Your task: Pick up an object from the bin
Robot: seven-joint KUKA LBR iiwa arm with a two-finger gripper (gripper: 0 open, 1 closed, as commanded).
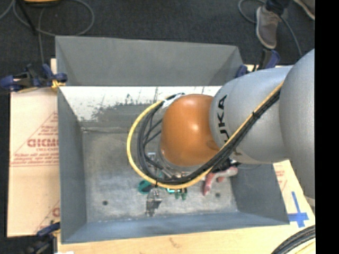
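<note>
In the camera view, the grey metal bin [74,157] holds a few small things close to its near wall: a teal-green piece [143,186], a second green piece [180,194] and, further right, a pink thing [211,182]. The gripper [153,202] hangs low between the two green pieces, under the arm's orange cover [188,128]. I cannot tell whether it is spread or pressed together.
</note>
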